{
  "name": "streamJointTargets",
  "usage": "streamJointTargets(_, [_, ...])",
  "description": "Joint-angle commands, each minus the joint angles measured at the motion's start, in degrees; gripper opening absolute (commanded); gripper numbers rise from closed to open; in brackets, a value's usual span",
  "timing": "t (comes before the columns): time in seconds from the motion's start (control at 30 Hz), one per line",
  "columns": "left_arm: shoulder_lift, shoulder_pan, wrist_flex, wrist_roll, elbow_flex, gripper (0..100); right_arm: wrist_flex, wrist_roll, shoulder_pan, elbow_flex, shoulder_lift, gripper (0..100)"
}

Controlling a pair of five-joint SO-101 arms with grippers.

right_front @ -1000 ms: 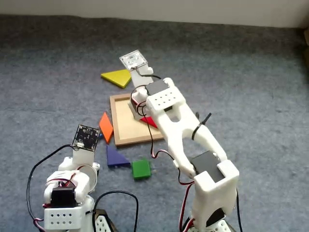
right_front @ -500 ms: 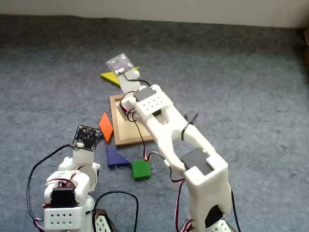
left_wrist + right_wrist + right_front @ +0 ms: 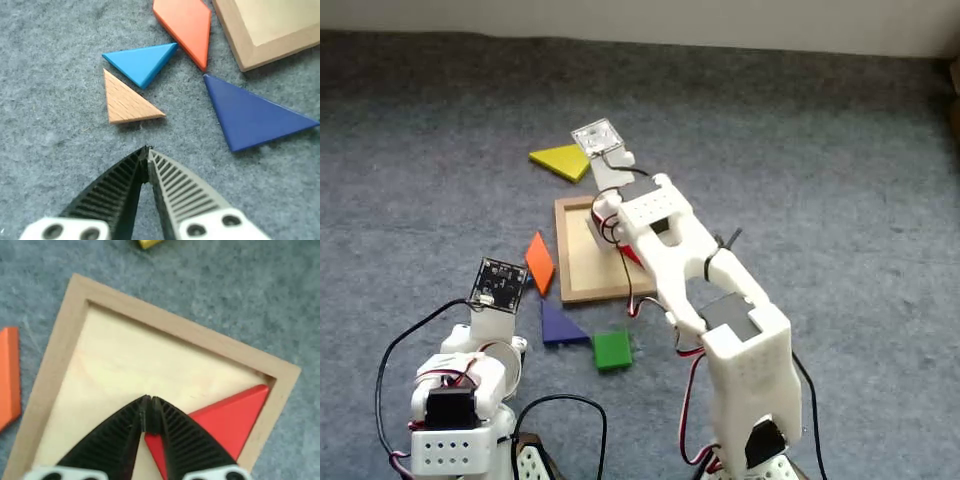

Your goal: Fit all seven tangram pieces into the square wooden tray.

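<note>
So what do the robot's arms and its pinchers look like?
The right arm and left arm are chunky white plastic with dark motors, rows of little holes, and looping red and black wires. The left gripper and right gripper are black, ribbed and pointy, on white bases.

The right arm (image 3: 685, 265) stretches far forward, wrist tipped downward — the right gripper (image 3: 150, 405) has its jaws pressed together. The left arm (image 3: 470, 375) sits folded near its base, the left gripper (image 3: 147, 155) likewise closed.
</note>
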Motion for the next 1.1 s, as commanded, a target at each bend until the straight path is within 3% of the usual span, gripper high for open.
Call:
streamJointTargets(0.0, [-0.2, 0.4, 0.3, -0.2, 1.1, 1, 2.3, 0.3, 1.3, -1.7, -5.1, 1.5])
streamJointTargets(0.23, [-0.2, 0.4, 0.3, -0.2, 1.1, 1, 4.9, 0.2, 3.4, 0.0, -11.4, 1.5])
streamJointTargets(0.4, [-0.2, 0.4, 0.3, -0.2, 1.1, 1, 9.5, 0.2, 2.5, 5.7, -24.1, 1.5])
streamJointTargets(1.07, [-0.2, 0.4, 0.3, -0.2, 1.1, 1, 9.6, 0.3, 13.8, 61.8, -90.5, 1.5])
